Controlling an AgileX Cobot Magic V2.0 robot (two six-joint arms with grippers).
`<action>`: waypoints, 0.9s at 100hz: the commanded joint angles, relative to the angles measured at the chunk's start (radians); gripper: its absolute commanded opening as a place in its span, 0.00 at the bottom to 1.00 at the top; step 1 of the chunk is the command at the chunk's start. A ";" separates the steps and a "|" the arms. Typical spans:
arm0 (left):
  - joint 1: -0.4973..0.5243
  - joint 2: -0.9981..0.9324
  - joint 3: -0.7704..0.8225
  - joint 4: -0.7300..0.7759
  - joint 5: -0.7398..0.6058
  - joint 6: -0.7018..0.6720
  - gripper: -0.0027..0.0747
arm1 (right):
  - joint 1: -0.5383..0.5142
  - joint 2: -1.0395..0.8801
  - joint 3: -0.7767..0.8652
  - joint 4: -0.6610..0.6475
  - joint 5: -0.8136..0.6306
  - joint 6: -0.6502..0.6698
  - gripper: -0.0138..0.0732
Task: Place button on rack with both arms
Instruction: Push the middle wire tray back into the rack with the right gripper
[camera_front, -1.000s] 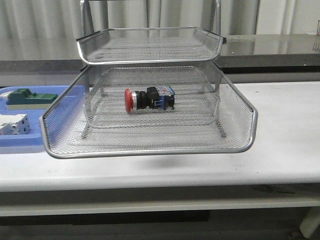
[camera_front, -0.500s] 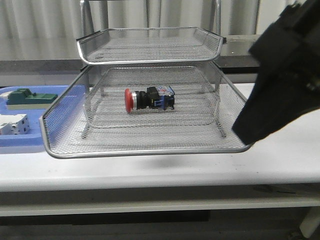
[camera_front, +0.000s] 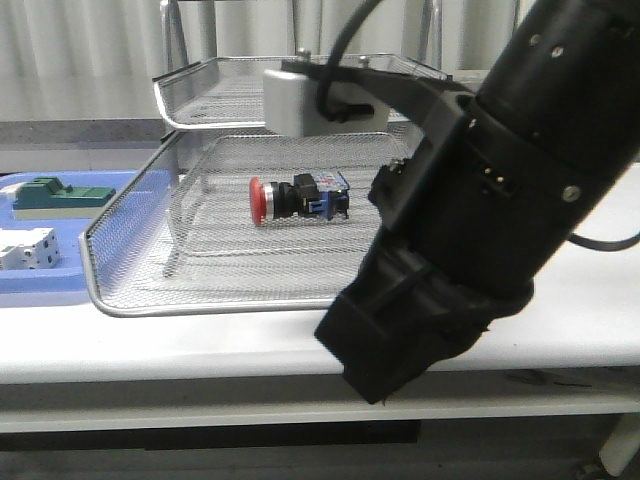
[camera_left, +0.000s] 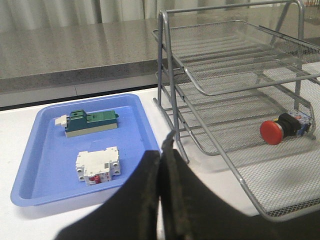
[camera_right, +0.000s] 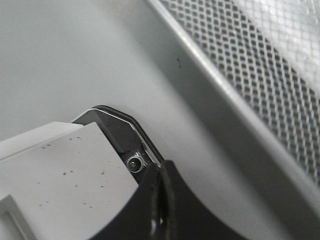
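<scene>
The button (camera_front: 298, 198) lies on its side on the mesh of a lower tier of the rack (camera_front: 200, 95), red cap to the left. It also shows in the left wrist view (camera_left: 282, 129), inside the rack (camera_left: 165, 60). My right arm (camera_front: 500, 200) fills the right half of the front view, in front of the rack's right side. My right gripper (camera_right: 161, 172) is shut and empty, close to a mesh tray's rim (camera_right: 240, 105). My left gripper (camera_left: 161, 155) is shut and empty, held up in front of the blue tray and the rack.
A flat blue tray (camera_front: 60, 285) left of the rack holds a green-topped block (camera_front: 55, 195) and a white boxy block (camera_front: 25, 248); they show in the left wrist view too (camera_left: 90, 121) (camera_left: 97, 165). A dark counter runs behind the table.
My right arm has swung in from the right edge and now covers the rack's right side in the front view. The button and the rack have not moved.
</scene>
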 joint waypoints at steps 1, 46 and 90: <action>0.002 0.009 -0.027 -0.031 -0.064 -0.003 0.01 | 0.002 0.012 -0.052 -0.038 -0.043 -0.013 0.09; 0.002 0.009 -0.023 -0.031 -0.065 -0.003 0.01 | -0.031 0.137 -0.184 -0.116 -0.138 -0.013 0.09; 0.002 0.009 -0.023 -0.031 -0.065 -0.003 0.01 | -0.184 0.269 -0.386 -0.208 -0.143 -0.013 0.09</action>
